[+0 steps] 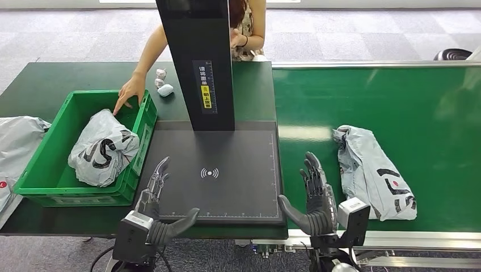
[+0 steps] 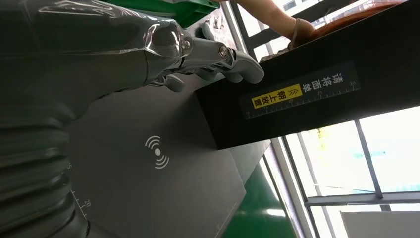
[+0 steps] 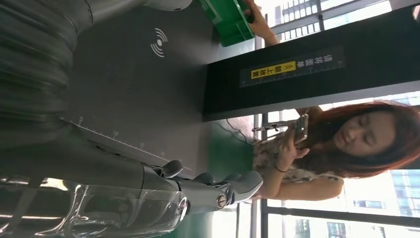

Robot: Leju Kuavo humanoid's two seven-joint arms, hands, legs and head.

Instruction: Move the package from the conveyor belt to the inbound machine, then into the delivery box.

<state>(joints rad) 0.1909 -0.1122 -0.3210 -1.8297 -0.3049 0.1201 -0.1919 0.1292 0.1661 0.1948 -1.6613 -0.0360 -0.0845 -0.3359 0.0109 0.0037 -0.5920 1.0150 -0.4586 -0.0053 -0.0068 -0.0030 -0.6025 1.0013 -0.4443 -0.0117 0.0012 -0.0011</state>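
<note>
The floor of the room is grey carpet, and on it stands a dark table [image 1: 51, 85] with a green conveyor belt [image 1: 397, 102] joined to its side. On the table is a green delivery box [image 1: 39, 164]. Inside this box lies one grey package [image 1: 102, 148], crumpled, with big dark letters on it. A person stands behind the table and rests one hand [image 1: 129, 92] on the far rim of the box, just above the package. Beside the box, on the outer end of the table, lies another grey bag [image 1: 17, 141], partly cut by the picture edge.

Next to the box is the inbound machine [image 1: 227, 170], a flat black plate with a white signal mark and a black upright column [image 1: 195, 62] at its back. Nothing lies on the plate.

On the conveyor belt lies a second grey package [image 1: 374, 173], flat, near the robot's right hand [image 1: 316, 195]. This hand is empty with the fingers spread, beside the package and not touching it. The left hand [image 1: 157, 204] is also empty with the fingers apart, over the near corner of the plate. Behind the box, some small white objects [image 1: 161, 82] lie on the table.
</note>
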